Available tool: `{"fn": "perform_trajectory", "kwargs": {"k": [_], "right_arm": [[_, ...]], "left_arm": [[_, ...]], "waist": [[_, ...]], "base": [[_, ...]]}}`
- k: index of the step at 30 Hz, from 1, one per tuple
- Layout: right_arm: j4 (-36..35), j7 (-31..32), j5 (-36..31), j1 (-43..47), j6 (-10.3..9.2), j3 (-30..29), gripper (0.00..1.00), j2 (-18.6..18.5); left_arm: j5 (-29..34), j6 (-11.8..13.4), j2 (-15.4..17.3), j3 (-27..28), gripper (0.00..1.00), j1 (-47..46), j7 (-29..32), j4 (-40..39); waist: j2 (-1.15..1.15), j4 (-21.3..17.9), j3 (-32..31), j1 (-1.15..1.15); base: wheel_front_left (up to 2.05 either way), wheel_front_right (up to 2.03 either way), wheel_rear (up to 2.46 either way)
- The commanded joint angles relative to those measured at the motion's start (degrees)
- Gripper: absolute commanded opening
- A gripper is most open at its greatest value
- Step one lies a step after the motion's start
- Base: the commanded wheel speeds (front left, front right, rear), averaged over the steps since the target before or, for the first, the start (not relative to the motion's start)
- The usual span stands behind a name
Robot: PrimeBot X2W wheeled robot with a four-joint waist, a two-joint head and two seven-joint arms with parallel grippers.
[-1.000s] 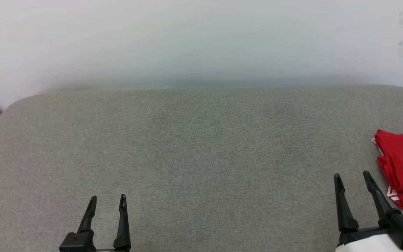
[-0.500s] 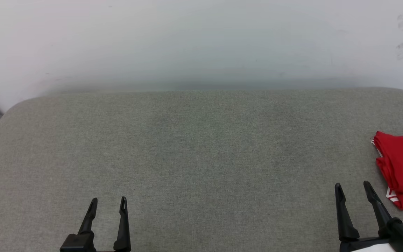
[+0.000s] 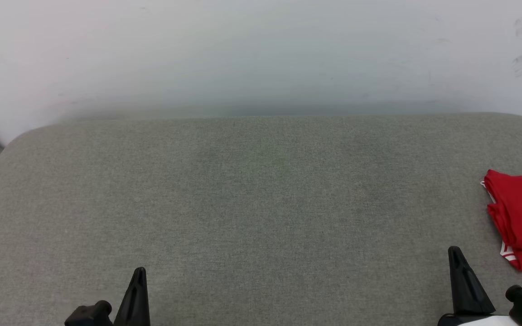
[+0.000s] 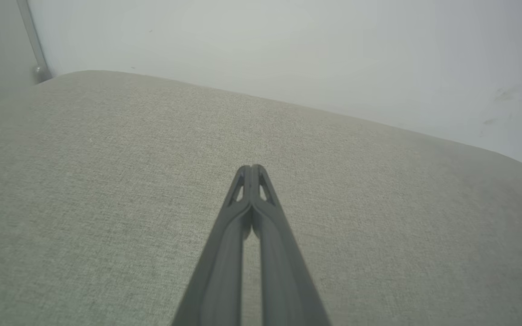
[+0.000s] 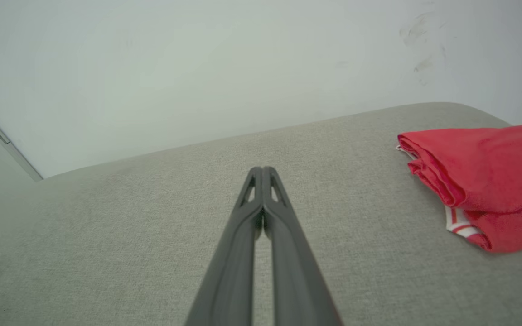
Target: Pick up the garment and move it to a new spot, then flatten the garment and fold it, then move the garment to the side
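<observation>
Right gripper (image 3: 456,256) closed, empty, red garment (image 3: 521,217) near to its right, not touching, on grey cushion (image 3: 261,203)

The folded red jersey shirt with striped trim (image 3: 520,217) runs off my head view's right edge, inner layers hidden; from my left wrist it's a mere speck. My dark two-fingered right tool (image 3: 455,251) is cropped at its base.

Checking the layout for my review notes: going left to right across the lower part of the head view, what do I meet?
left gripper, shut → right gripper, shut → red garment, lying folded on the grey padded surface at the right edge of the picture.
</observation>
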Motion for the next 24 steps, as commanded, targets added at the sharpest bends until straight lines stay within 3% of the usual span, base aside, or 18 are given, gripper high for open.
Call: {"fn": "perform_trajectory", "kwargs": {"k": [1,24], "right_arm": [[-0.61,0.2,1.92,-1.63,0.0,0.07,0.0,-0.46],[2.51,4.95,25.45,-5.64,-0.01,0.28,0.0,-1.27]], "left_arm": [[-1.85,-0.33,0.34,0.22,0.0,-1.59,0.18,-0.67],[-25.25,-2.64,1.1,1.46,0.0,-6.02,5.06,2.35]], "waist": [[0.0,-0.01,0.0,0.0],[0.0,-0.18,0.15,0.0]], "base": [[0.0,0.0,0.0],[0.0,0.0,0.0]]}}
